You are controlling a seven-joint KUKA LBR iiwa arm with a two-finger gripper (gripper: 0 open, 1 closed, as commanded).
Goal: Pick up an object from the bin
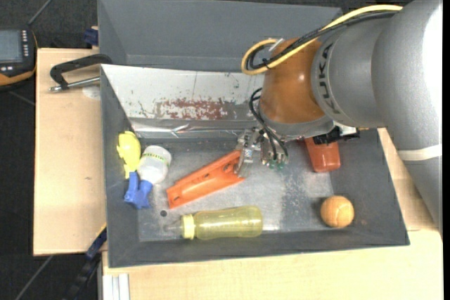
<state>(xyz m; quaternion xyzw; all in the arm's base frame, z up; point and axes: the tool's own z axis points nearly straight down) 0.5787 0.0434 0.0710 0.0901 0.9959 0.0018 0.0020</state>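
My gripper [259, 152] hangs low in the middle of the bin, its fingertips at the right end of a long orange tool-shaped piece [204, 181] that lies slanted across the floor. Whether the fingers close round that end cannot be made out. Just right of the gripper stands a small red-orange block [323, 154], partly hidden under the arm. A clear yellowish bottle [223, 223] lies on its side near the front wall, below the orange piece.
An orange ball [337, 211] rests at the front right. At the left wall lie a yellow toy [129, 151], a white round cap-like thing [154, 163] and a blue piece [138, 192]. The arm covers the bin's back right.
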